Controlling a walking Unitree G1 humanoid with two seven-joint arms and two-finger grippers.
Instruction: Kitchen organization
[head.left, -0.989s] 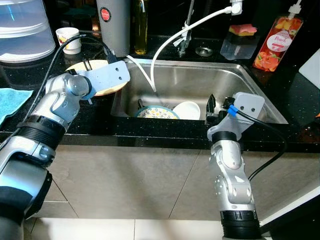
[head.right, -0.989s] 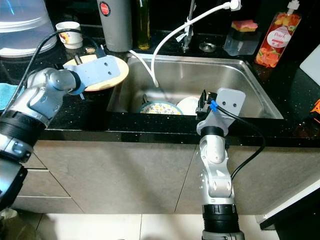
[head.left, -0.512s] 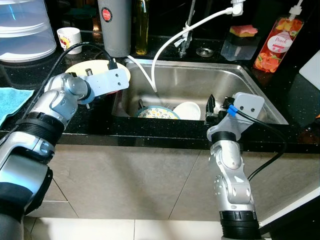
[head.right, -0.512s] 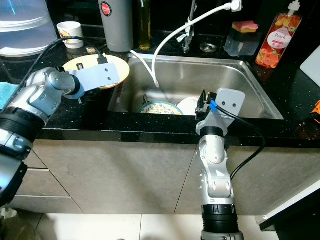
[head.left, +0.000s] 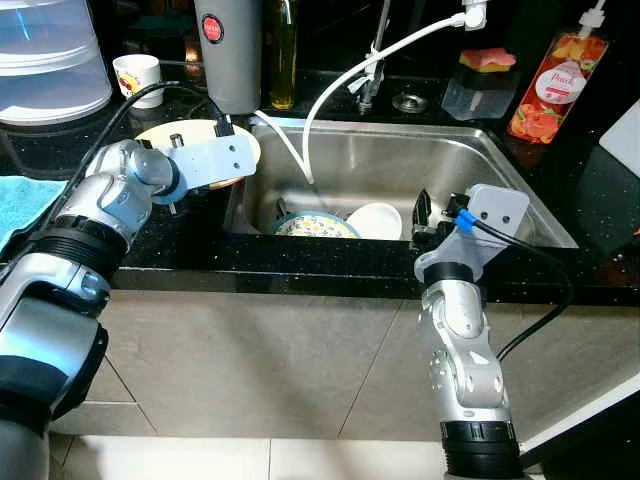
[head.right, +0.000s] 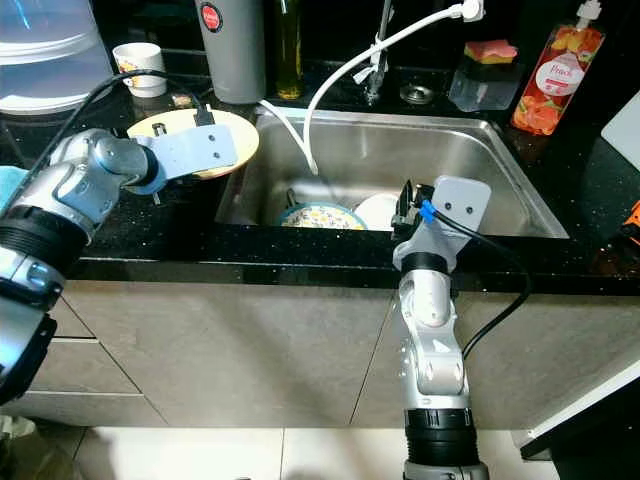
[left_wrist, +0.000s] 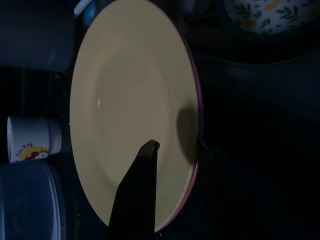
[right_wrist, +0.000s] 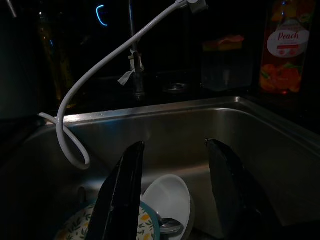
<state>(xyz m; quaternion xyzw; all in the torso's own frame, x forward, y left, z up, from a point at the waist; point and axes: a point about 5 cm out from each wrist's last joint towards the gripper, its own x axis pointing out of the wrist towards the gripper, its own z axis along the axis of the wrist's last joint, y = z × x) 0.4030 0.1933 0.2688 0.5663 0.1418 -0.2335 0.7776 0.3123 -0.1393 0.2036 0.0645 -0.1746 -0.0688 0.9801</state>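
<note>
Steel sink (head.left: 520, 195): held the dishes not yet sorted, a patterned bowl (head.left: 315, 226) and a white bowl (head.left: 374, 220) side by side at its near wall, with a spoon visible beside them in the right wrist view.
Right gripper (right_wrist: 176, 192): hung at the sink's near edge, fingers spread apart and empty, pointing toward the white bowl.
Left gripper (left_wrist: 172, 145): sat at the rim of the yellow plate (head.left: 162, 133), which lay flat on the black counter (head.left: 60, 150) just left of the sink; one finger (left_wrist: 137, 185) lay over the plate's face, the other was lost in shadow at the rim, and the plate was not yet gripped.
Step in hand: judged to be lining up to grip the plate on the counter; doing it well would mean keeping it flat and bringing the fingers straight in over the rim.
In the way: white hose (head.left: 340, 75) looping into the sink, likely to snag a reach for the bowls.
Farther back: small cup (head.left: 137, 74), grey canister (head.left: 229, 50), oil bottle (head.left: 280, 55), sponge holder (head.left: 480, 80), peach soap bottle (head.left: 552, 85).
</note>
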